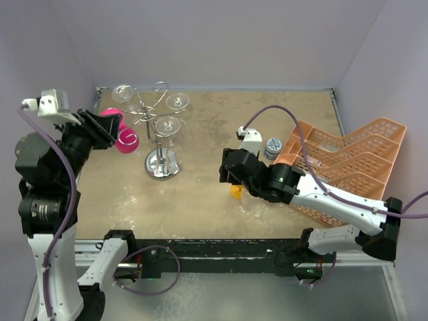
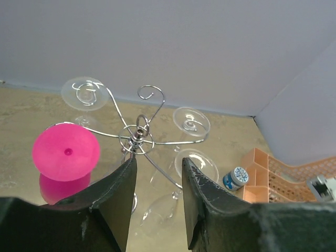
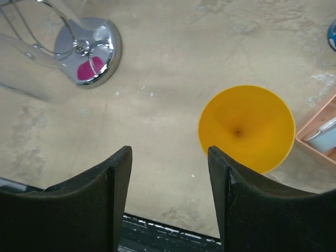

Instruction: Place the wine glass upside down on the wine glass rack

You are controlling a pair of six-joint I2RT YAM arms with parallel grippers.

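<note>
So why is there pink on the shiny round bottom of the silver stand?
Right wrist view: the chrome wire rack's mirror-like round base reflects the pink plastic wine glass. Left wrist view: the clear wine glasses almost vanish against the tan tabletop.

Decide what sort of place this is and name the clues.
Probably a robot test cell: plain walls box in the table, the left arm and right arm are mounted at its edge, and the wine glass rack and peach crate look like staged props.
</note>
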